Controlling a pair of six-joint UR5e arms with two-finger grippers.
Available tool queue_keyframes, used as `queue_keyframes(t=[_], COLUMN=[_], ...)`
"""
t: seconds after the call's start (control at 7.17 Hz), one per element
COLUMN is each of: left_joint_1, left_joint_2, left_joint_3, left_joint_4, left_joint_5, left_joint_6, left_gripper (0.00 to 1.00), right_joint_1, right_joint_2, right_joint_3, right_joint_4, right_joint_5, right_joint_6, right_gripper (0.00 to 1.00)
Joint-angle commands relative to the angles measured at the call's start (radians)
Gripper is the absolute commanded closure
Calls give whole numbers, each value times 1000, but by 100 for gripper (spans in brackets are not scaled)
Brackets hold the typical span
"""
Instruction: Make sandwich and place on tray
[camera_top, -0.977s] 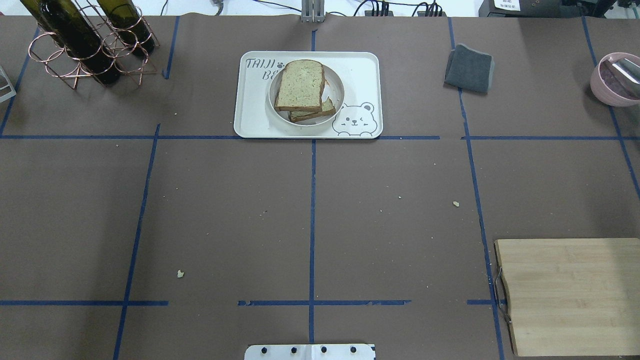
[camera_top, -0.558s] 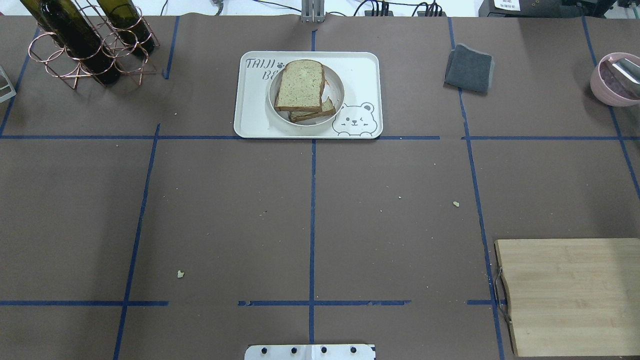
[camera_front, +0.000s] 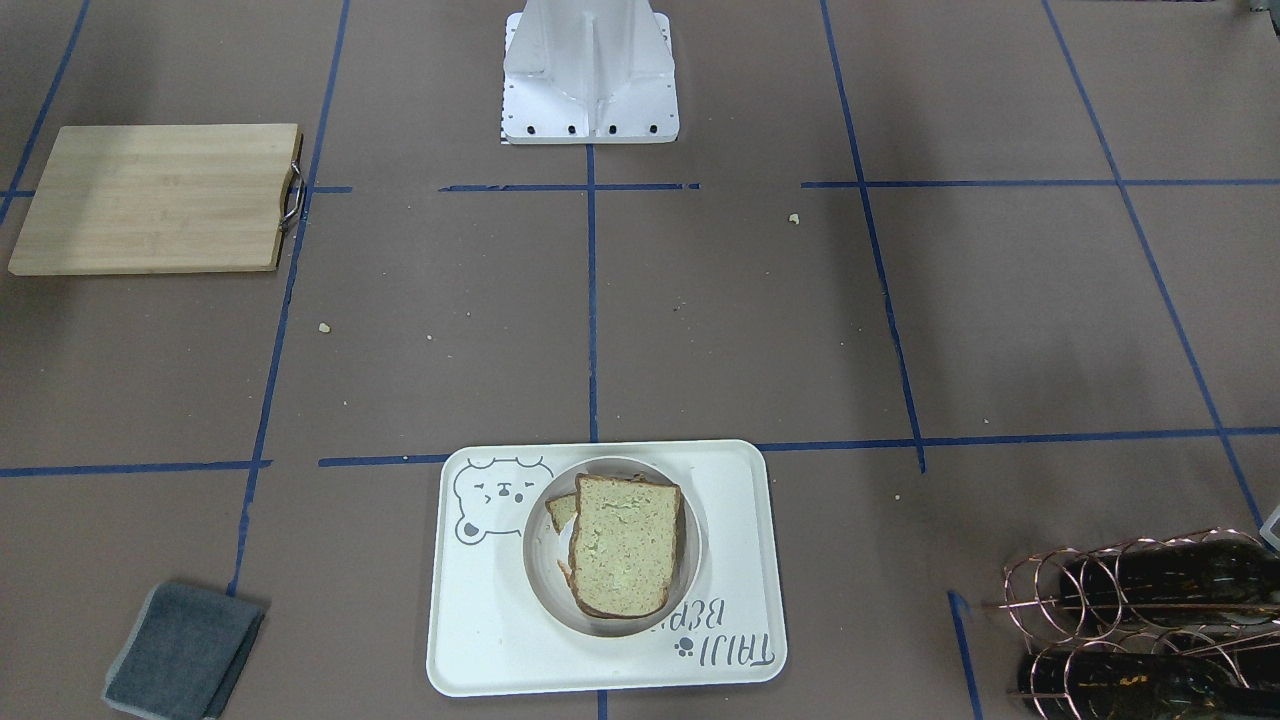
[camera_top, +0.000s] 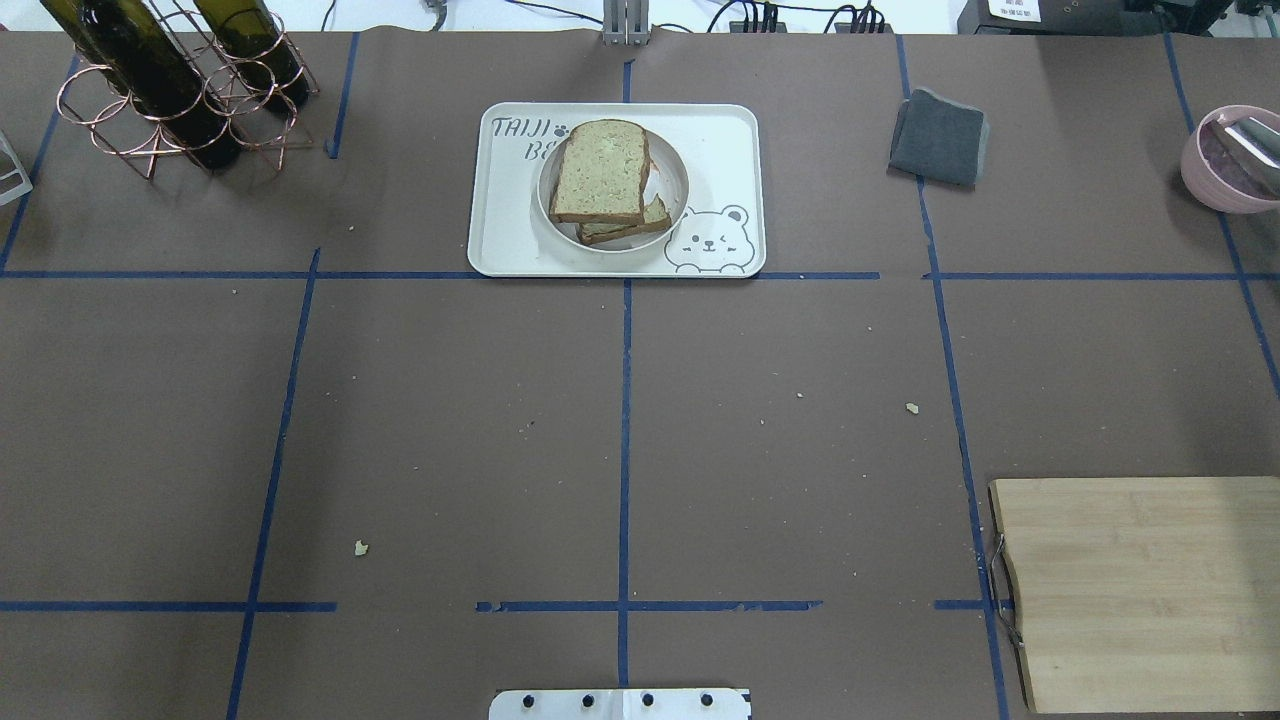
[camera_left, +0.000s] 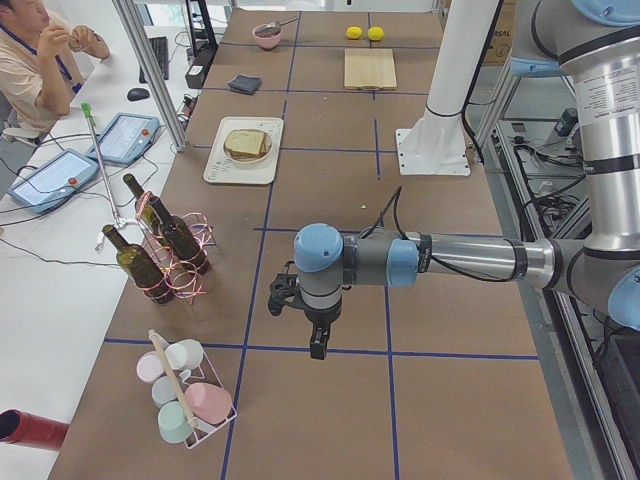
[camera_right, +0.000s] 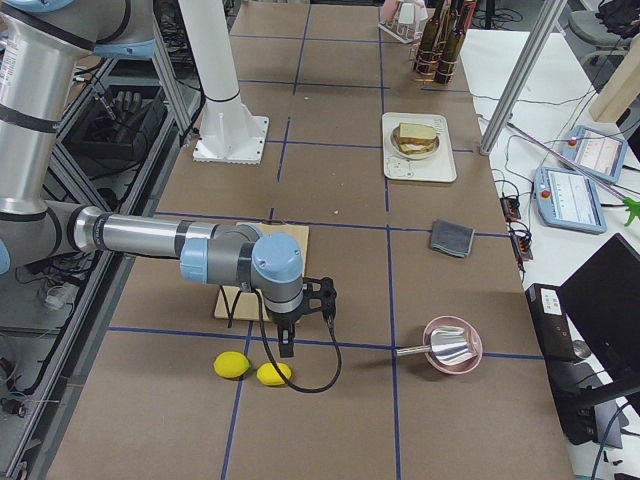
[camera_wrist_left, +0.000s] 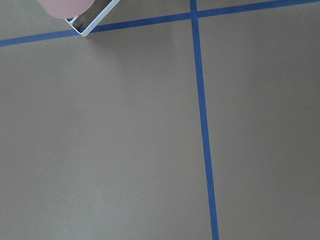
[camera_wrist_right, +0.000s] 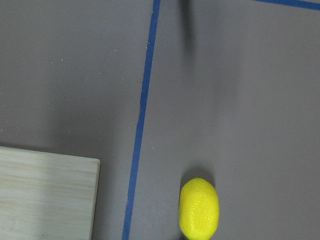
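Observation:
The sandwich (camera_top: 600, 170), stacked bread slices with dark crust, lies on a small round white plate (camera_top: 682, 195) in the middle of the cream tray (camera_top: 500, 245) with the bear drawing, at the table's far centre. It also shows in the front-facing view (camera_front: 625, 545) on the tray (camera_front: 480, 640). The egg is hidden between the slices. My left gripper (camera_left: 312, 345) hangs over bare table far off to the left; my right gripper (camera_right: 285, 340) hangs near the cutting board. They show only in the side views, so I cannot tell whether they are open or shut.
A wooden cutting board (camera_top: 1140, 590) lies near right, with two lemons (camera_right: 232, 365) to its right. A grey cloth (camera_top: 938, 137) and a pink bowl (camera_top: 1230, 160) are far right. A copper bottle rack (camera_top: 170, 90) stands far left, a cup rack (camera_left: 185, 400) further left.

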Motion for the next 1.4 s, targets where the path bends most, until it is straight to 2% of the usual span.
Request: queue_keyframes(t=[0.0,1.26], left_joint_1=[0,0], left_joint_2=[-5,-3], left_joint_3=[0,-1], left_joint_4=[-11,-8], left_joint_5=[-2,-3], left_joint_6=[52,71], left_gripper=[0,0], right_joint_1=[0,0], right_joint_2=[0,0], right_joint_3=[-2,-16], right_joint_4=[0,0], right_joint_5=[0,-11], right_joint_6=[0,0], right_gripper=[0,0])
